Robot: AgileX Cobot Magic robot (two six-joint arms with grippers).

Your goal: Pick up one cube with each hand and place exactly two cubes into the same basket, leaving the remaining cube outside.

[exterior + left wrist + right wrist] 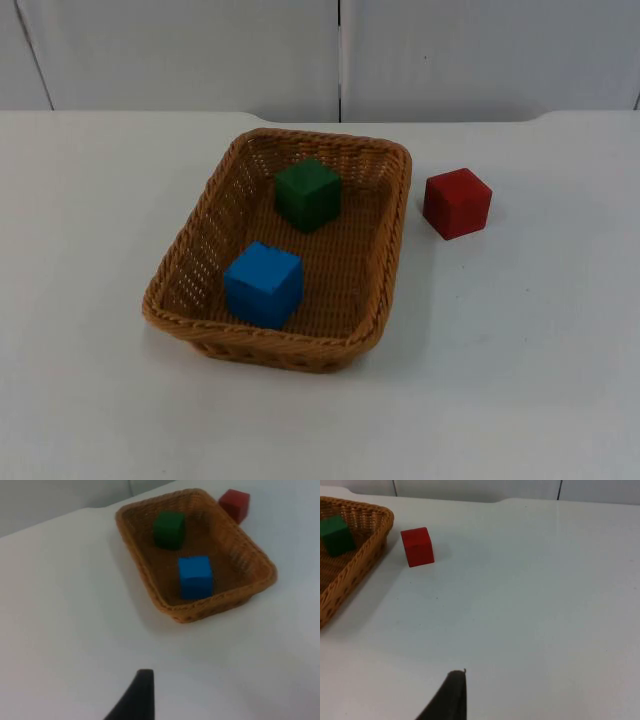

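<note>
From the overhead camera I see the woven basket sitting near the middle of the white desk, its long side running from the far edge toward the near edge, turned slightly. Inside it are two cubes. The green cube rests on the basket floor toward the far end, and the blue cube rests toward the near end, close to the near wall. The two are apart, not touching each other.

The red cube stands on the bare desk outside the basket, just beside its right wall near the far right corner of the basket, with a small gap between cube and wicker.

On my left wrist feed I see one black fingertip of the left gripper above open desk, well away from the basket, with all three cubes beyond it. Whether that gripper is open or closed I cannot tell.

The right wrist feed gives me one black fingertip of the right gripper over bare desk, well apart from the red cube and the basket's edge. I cannot tell its state either. Neither fingertip touches anything.
</note>
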